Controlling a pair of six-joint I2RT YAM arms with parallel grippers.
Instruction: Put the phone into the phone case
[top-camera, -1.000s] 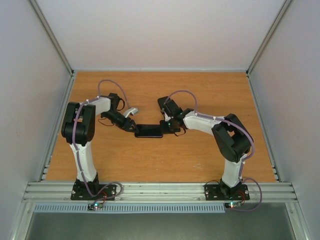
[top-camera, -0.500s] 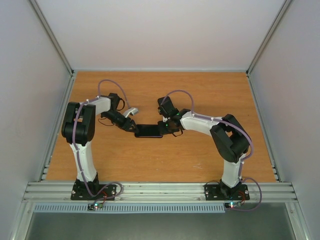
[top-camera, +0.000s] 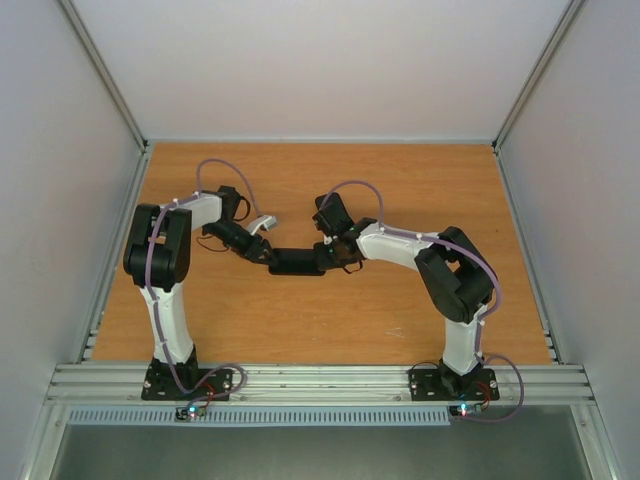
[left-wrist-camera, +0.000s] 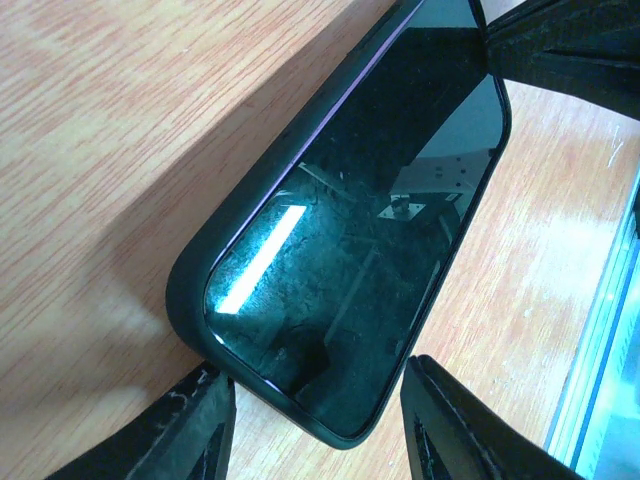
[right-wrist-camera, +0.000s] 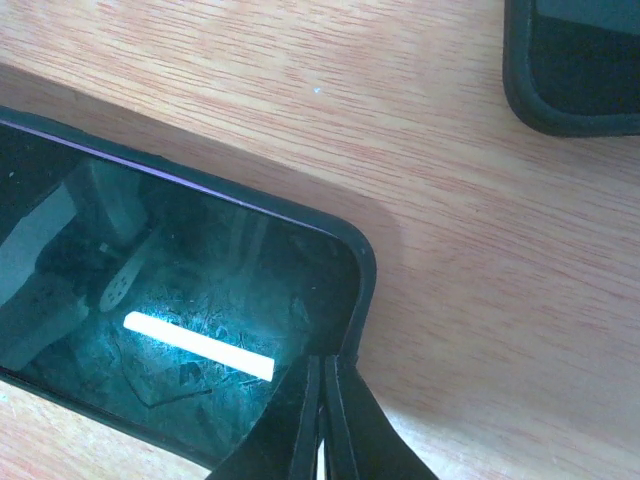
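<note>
left hand (left-wrist-camera: 320, 435): about half open, one finger (left-wrist-camera: 180, 430) on each side of the short end of the phone case (left-wrist-camera: 190, 290). Both fingers look pressed to its corners, so it's holding the case by that end.
right hand (right-wrist-camera: 322, 400): closed, the two fingers tight together with no gap. The tips are down on the far end of the phone, right at its corner by the case rim.
phone (left-wrist-camera: 370, 250): black glass, face up, lying inside the case rim. Its near end sits between the left fingers and the rest runs away from that hand toward the right hand.
phone edge: a thin purple line shows along one long side, between glass and rim. Can't tell if that side is fully seated.
case vs bench (top-camera: 400, 190): from the left wrist the held end looks slightly lifted, with a shadow under it. Can't tell if the other end touches the wood.
top view: phone (top-camera: 297, 263) is a dark bar bridging the two hands, left hand (top-camera: 262, 252) at one end, right hand (top-camera: 330, 258) at the other. Both arms are bent in toward the middle of the bench.
other thing (right-wrist-camera: 575, 70): dark, round-cornered shape on the wood, well apart from the right hand's tips, cut off by the frame. Can't tell what it is.
</note>
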